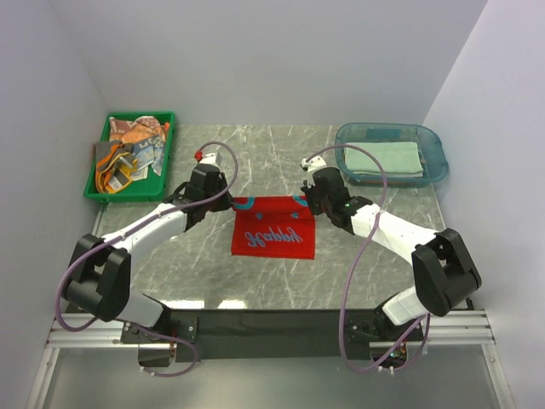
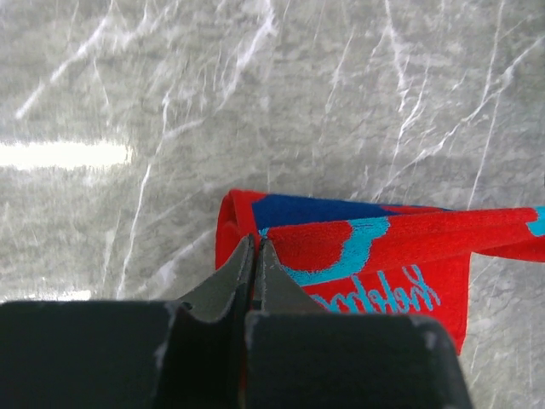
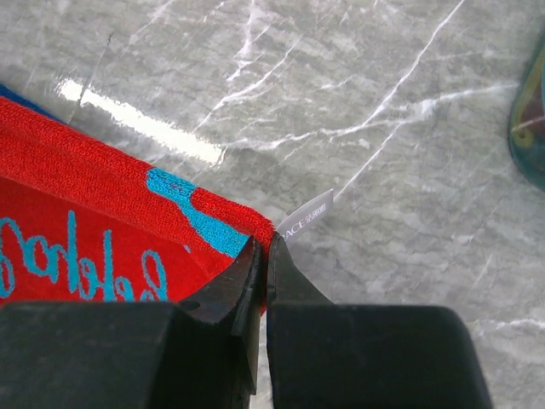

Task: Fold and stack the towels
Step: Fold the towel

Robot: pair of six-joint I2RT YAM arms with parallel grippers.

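Note:
A red towel (image 1: 274, 230) with blue lettering hangs over the middle of the marble table, its near part resting on the surface. My left gripper (image 1: 233, 203) is shut on its far left corner and my right gripper (image 1: 305, 202) is shut on its far right corner. In the left wrist view the closed gripper (image 2: 255, 244) pinches the red towel (image 2: 375, 247) at its edge. The right wrist view has the gripper (image 3: 262, 244) clamped on the red towel (image 3: 85, 213) beside a white label (image 3: 308, 217). More towels (image 1: 132, 149) lie crumpled in a heap at the far left.
The heap sits in a green tray (image 1: 129, 195) at the far left corner. A clear blue tub (image 1: 434, 149) at the far right holds a folded pale green cloth (image 1: 387, 158); its rim (image 3: 530, 128) shows in the right wrist view. White walls enclose the table.

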